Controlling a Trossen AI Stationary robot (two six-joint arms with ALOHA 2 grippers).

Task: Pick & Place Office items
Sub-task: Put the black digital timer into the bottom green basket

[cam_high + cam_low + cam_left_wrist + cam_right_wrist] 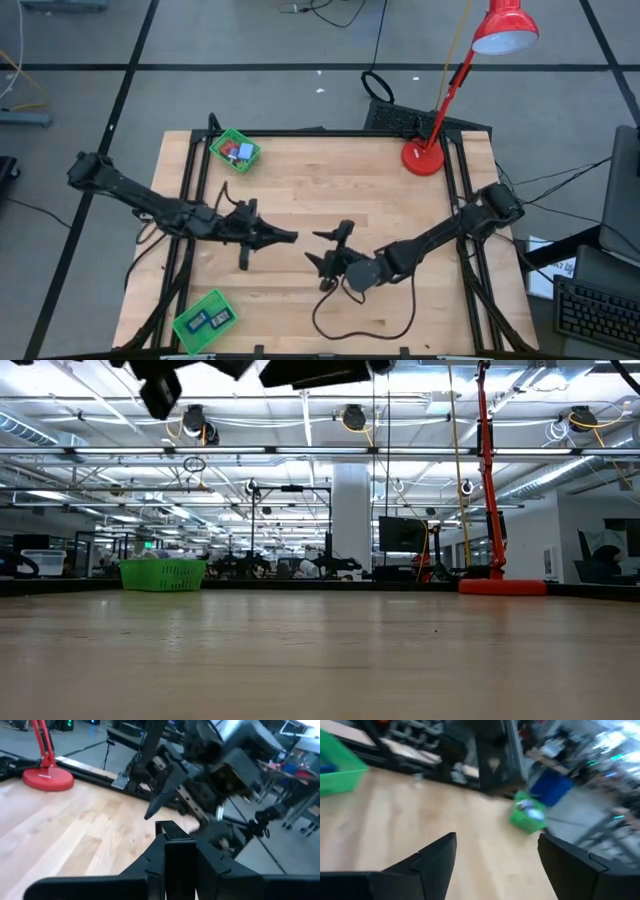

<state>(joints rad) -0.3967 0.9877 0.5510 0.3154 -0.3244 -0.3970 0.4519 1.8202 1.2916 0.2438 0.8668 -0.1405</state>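
Spanning the scene, the wooden table [330, 170] lies bare at its middle, so sorting looks nearly finished. Green trays at eleven o'clock [235, 150] and seven o'clock [203, 320] hold the office items [237, 152]. Both grippers hover centrally: the right gripper [325, 248] gapes empty; the left gripper [291, 236] has its jaws together.
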